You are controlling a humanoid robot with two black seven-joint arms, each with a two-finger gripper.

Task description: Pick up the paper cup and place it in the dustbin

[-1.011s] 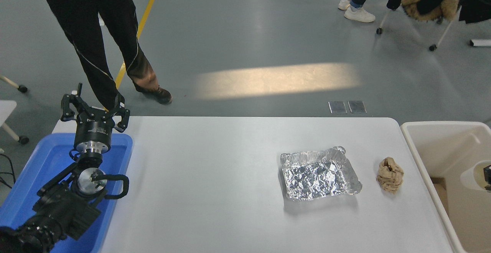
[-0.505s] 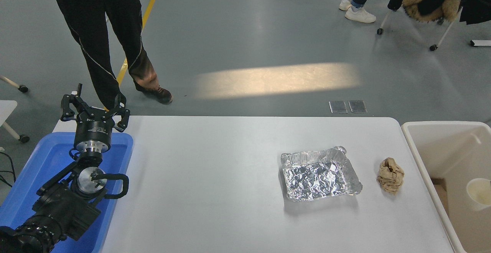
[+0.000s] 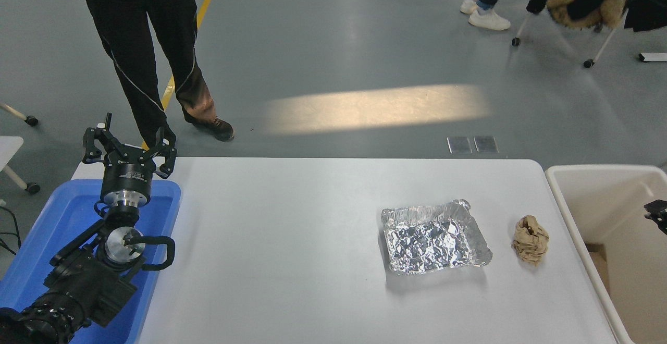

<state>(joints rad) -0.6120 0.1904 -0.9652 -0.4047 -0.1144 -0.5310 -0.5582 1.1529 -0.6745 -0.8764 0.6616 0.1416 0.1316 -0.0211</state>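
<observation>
The dustbin is a cream-white bin standing off the table's right end, cut by the picture's edge. The paper cup does not show anywhere; I cannot tell whether it lies inside the bin beyond the edge. Only a small black piece of my right gripper pokes in at the right edge over the bin. My left gripper is parked at the lower left over the blue tray, fingers spread open and empty.
A foil tray and a crumpled brown paper ball lie on the white table's right half. A blue tray sits at the left end. A person's legs stand beyond the far left corner.
The paper cup, seen inside the bin at the right edge half a second ago, is out of sight now. A piece of my right gripper has reappeared higher at the right edge.
</observation>
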